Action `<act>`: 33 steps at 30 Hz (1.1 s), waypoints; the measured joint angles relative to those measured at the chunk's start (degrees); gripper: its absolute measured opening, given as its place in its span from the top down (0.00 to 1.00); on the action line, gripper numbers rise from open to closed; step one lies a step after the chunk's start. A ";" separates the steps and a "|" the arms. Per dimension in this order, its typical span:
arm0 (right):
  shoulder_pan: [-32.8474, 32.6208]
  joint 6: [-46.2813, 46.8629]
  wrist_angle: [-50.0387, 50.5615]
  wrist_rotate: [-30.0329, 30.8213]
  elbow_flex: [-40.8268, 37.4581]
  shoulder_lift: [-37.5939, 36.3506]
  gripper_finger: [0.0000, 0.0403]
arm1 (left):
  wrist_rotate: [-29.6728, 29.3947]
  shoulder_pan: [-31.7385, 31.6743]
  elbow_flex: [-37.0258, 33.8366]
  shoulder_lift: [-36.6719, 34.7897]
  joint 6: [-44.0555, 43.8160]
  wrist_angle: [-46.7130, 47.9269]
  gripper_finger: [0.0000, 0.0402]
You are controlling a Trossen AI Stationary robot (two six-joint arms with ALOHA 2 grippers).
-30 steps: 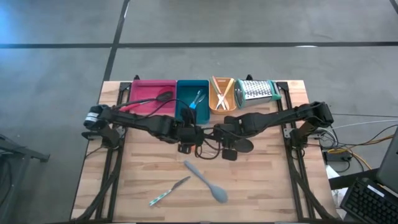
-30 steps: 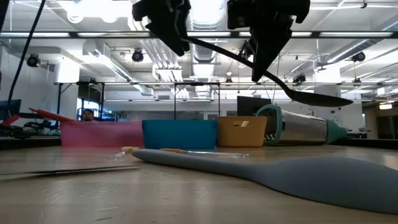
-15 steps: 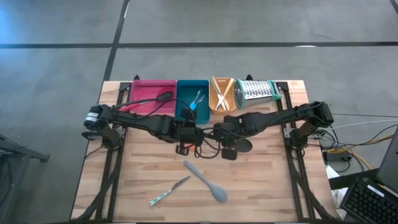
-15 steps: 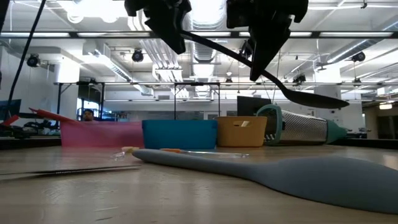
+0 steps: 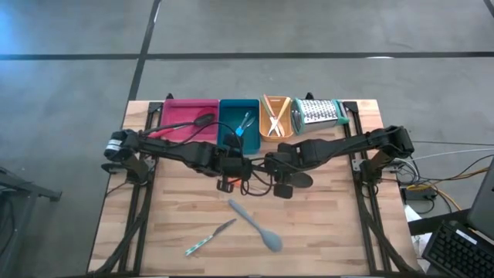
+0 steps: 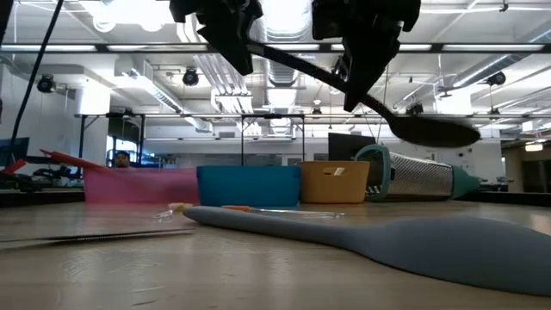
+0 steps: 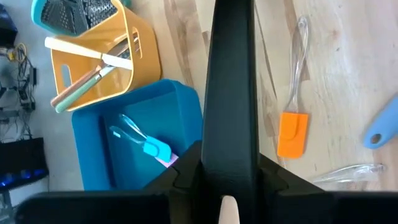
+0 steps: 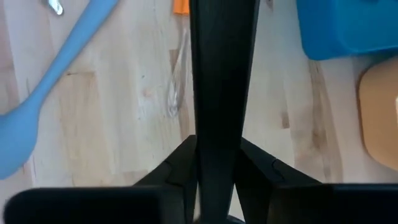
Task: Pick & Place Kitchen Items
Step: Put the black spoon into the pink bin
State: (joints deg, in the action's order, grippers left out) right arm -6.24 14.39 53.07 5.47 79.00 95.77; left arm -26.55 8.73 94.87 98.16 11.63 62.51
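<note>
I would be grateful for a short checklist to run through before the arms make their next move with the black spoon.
1. The long black spoon is clear of the table: ok, it hangs in mid-air.
2. The left gripper is shut on the spoon's handle: ok.
3. The right gripper has let go of the spoon: cannot tell.
4. The pink tray has room: ok. A second black spoon lies in it, but part of its floor is bare.
5. Nothing loose lies under the held spoon's bowl: cannot tell. The grey spoon lies on the table nearer the front, apart from it.
</note>
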 joint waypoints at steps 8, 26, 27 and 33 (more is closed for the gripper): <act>0.02 2.96 0.13 0.32 0.33 0.00 0.48 | -4.33 -1.36 0.00 -2.76 -2.44 5.27 0.98; -0.09 0.86 -1.42 10.15 4.45 -0.01 0.40 | -10.58 -4.82 -2.45 -12.70 -15.09 24.43 0.98; -0.09 0.58 -1.43 10.40 4.72 -0.02 0.41 | -11.13 -4.88 -2.45 -13.33 -16.34 26.43 0.98; -0.11 -1.28 -1.23 11.67 5.03 -0.11 0.44 | -10.73 -4.96 -4.53 -20.07 -16.80 27.86 0.98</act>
State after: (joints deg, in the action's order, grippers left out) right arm -6.35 13.11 51.83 17.15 84.03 95.66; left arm -37.28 3.78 90.34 78.10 -5.17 90.36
